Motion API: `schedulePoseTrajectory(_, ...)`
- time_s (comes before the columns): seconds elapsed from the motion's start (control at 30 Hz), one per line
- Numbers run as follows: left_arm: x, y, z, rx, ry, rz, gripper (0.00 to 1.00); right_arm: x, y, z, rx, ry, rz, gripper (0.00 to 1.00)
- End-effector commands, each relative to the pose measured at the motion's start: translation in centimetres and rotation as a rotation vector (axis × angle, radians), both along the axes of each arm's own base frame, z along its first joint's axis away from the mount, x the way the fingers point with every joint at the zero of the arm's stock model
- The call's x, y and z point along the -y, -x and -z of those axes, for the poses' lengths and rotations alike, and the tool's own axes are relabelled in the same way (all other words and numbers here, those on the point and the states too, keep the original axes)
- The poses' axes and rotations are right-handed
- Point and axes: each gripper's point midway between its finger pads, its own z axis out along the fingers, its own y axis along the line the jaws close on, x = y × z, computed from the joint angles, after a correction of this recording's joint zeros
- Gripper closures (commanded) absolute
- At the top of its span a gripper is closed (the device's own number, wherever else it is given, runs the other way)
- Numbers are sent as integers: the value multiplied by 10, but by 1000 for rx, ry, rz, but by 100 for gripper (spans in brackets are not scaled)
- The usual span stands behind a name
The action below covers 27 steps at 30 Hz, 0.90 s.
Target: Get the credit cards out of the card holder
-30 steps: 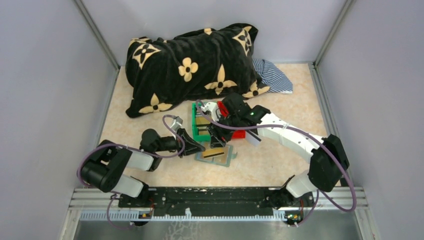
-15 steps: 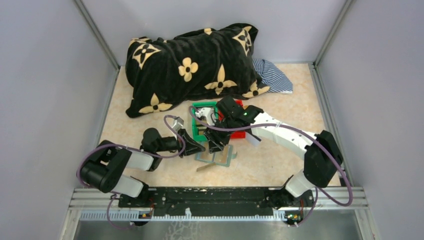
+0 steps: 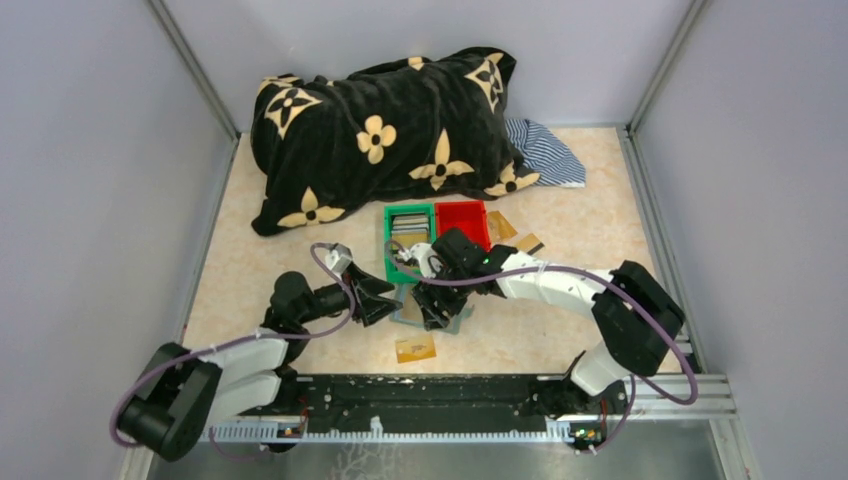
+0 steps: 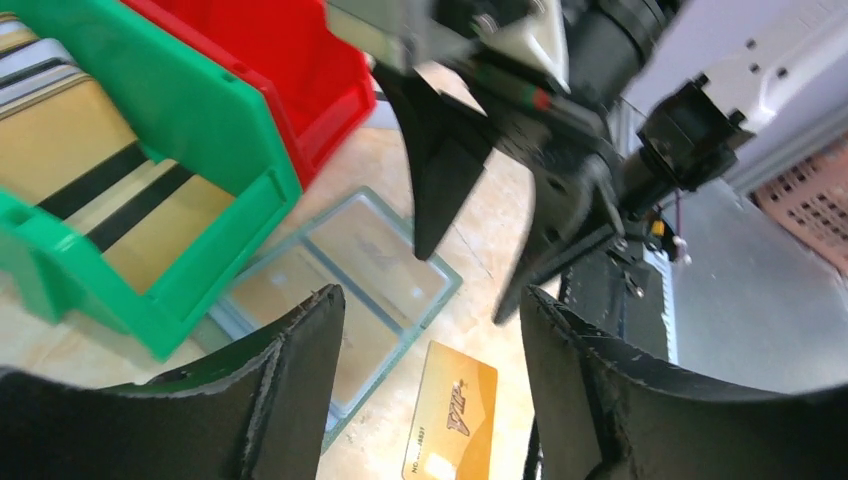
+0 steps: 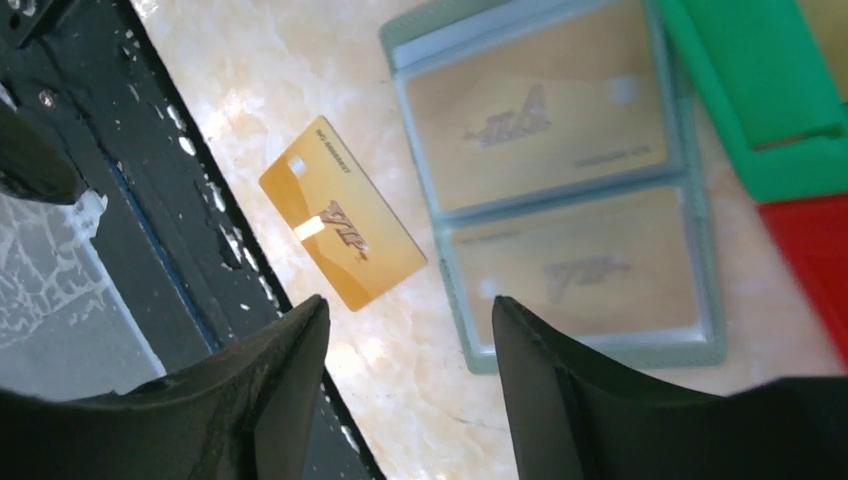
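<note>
The card holder [image 5: 690, 345] lies open and flat on the table, two gold credit cards [image 5: 540, 120] showing through its see-through pockets; it also shows in the left wrist view [image 4: 350, 265]. One loose gold credit card [image 3: 415, 348] lies on the table just in front of it [image 5: 342, 240] [image 4: 450, 410]. My left gripper [image 3: 378, 298] is open at the holder's left edge, nothing between its fingers [image 4: 432, 300]. My right gripper [image 3: 436, 306] hangs open over the holder, above the table by the holder's near corner [image 5: 410, 305].
A green bin [image 3: 400, 262] holding several gold cards [image 4: 90, 180] and a red bin [image 3: 462, 222] stand just behind the holder. Two more cards [image 3: 512, 234] lie right of the red bin. A black flowered blanket [image 3: 380, 130] fills the back. The black base rail [image 3: 430, 390] runs close in front.
My left gripper opened almost in place, and a gold card now lies on the table. My right gripper came down from the bins to over the holder.
</note>
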Motion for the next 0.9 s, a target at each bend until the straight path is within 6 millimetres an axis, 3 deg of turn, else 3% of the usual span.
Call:
schedulePoseTrajectory(0.0,-17,-12,19,-51,-59,-167,26,-23,3,-10,55,-70,62,35)
schedulePoseTrajectory(0.07,-20,-10,21,-97,-57,-200,27,-20,3,-5,46,-80,119,35)
schedulePoseTrajectory(0.2,-10,11,38,-205,-100,-182,47,-17,4,-6,41,-120,180,36)
schedulePoseTrajectory(0.37,5,36,62,-332,-174,-210,48,-13,6,-3,41,-83,207,36)
schedulePoseTrajectory(0.43,-5,26,71,-425,-160,-339,48,-15,7,-3,79,-48,211,34)
schedulePoseTrajectory(0.5,-26,5,72,-502,-114,-548,44,-18,7,-1,95,-16,246,25)
schedulePoseTrajectory(0.63,-75,-35,42,-416,7,-895,41,-26,9,-1,124,24,355,6)
schedulePoseTrajectory(0.73,-104,-50,20,-337,18,-1061,42,-39,13,0,133,34,397,3)
schedulePoseTrajectory(0.87,-107,-55,10,-324,-14,-1090,42,-54,22,10,152,142,362,2)
